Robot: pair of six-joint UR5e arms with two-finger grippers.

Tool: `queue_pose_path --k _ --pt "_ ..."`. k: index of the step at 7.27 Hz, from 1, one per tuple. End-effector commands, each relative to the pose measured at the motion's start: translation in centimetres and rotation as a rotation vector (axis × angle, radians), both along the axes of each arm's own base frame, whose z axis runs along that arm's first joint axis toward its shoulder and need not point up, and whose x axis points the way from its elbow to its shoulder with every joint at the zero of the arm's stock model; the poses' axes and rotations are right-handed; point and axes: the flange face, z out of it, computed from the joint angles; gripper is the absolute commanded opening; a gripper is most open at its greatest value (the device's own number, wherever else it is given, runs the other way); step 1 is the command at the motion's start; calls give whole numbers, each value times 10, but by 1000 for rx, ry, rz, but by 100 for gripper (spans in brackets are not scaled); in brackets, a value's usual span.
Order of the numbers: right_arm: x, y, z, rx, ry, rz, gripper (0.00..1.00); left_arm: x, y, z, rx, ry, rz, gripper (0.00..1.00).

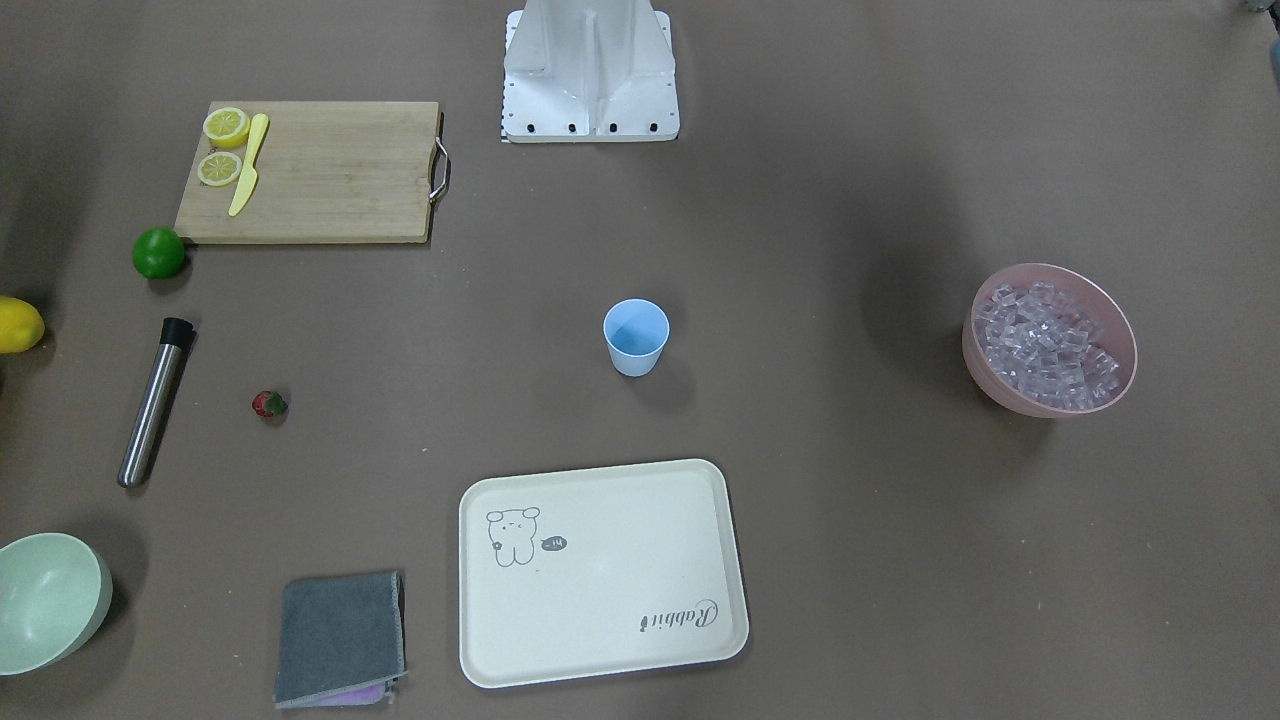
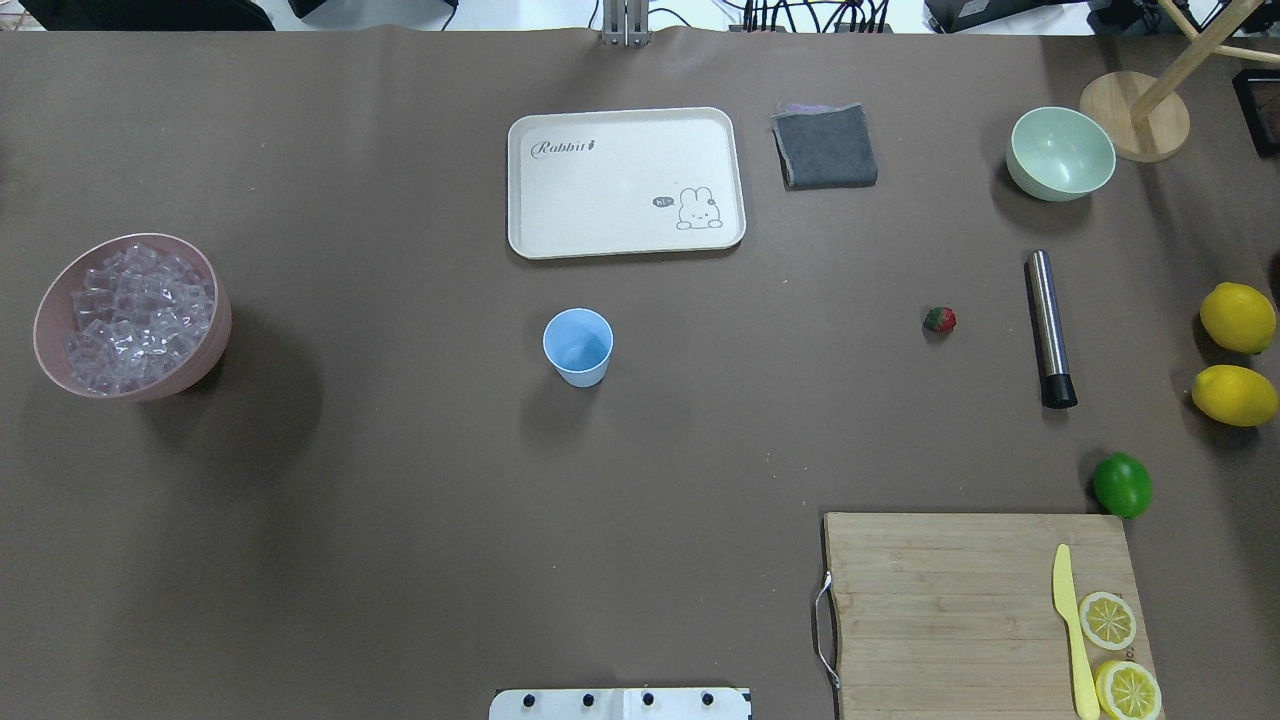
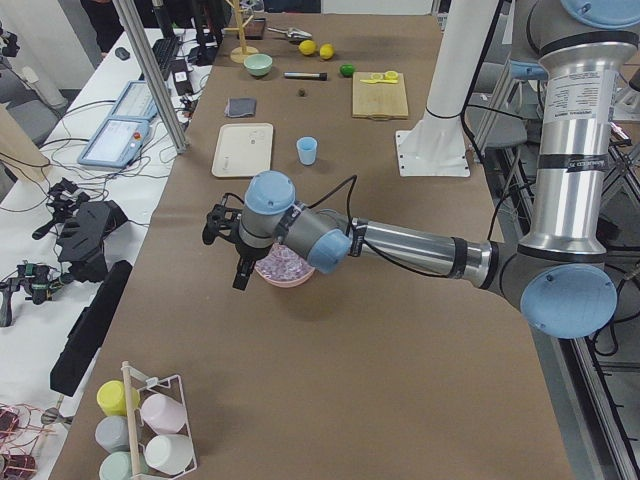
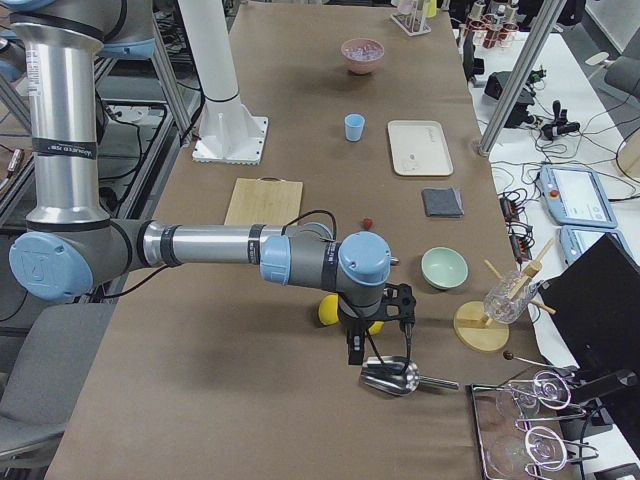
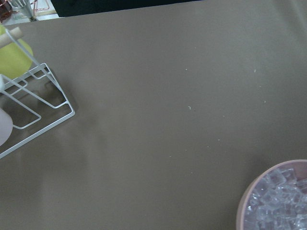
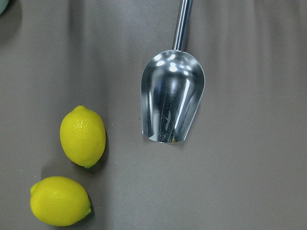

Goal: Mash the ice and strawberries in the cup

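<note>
- Brown paper covers the tabletop (image 1: 850, 520). From the front-facing camera the light-blue cup (image 1: 636, 338) stands upright and empty near the middle, with a cream tray (image 1: 600, 620) nearer the camera.
- Far to the right in that view a pink bowl (image 1: 995, 385) is heaped with ice (image 1: 1048, 345). Well to the left, the strawberry (image 1: 269, 404) lies alone on the paper near a steel rod (image 1: 153, 405). A lime (image 1: 159, 252) sits just beside the corner of a cutting board (image 1: 330, 180).
- Overhead, the sides swap: the bowl of ice is at the left edge and the cup is in the centre. The strawberry lies to the right, between the cup and the rod, and two whole lemons (image 2: 1238, 317) lie at the right edge.
- From the table's left end, the near arm reaches across and the left pincer (image 3: 228, 250) hangs high up, off to the side of the pink bowl. Its fingers are spread.
- From the right end, the right pincer (image 4: 380, 350) hangs high above the table, near a metal scoop (image 4: 392, 377), with the lemons under the wrist. Its fingers are spread too.
- On the left wrist camera, the ice-filled bowl fills the lower right corner and a white wire rack (image 5: 38, 110) sits at the left.
- On the right wrist camera, the scoop lies hollow side up with its handle running to the top edge. The two lemons are to its left, apart from it.
</note>
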Motion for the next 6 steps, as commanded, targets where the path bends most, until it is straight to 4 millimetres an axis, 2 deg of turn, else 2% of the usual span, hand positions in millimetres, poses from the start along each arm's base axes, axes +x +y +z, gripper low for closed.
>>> queue_pose_path --k 1,2,3,5,6 --pt "0 3 3 -3 -2 0 100 84 -2 -31 11 -23 51 98" --pt "-1 5 5 -6 -3 0 100 114 3 -35 16 -57 46 98" --pt "-1 5 8 -12 -4 0 100 142 10 -29 12 -75 89 98" --pt "-2 5 9 -15 -4 -3 100 169 19 -32 17 -67 148 98" --pt "-1 6 9 -15 -6 0 100 187 26 -31 18 -71 180 84"
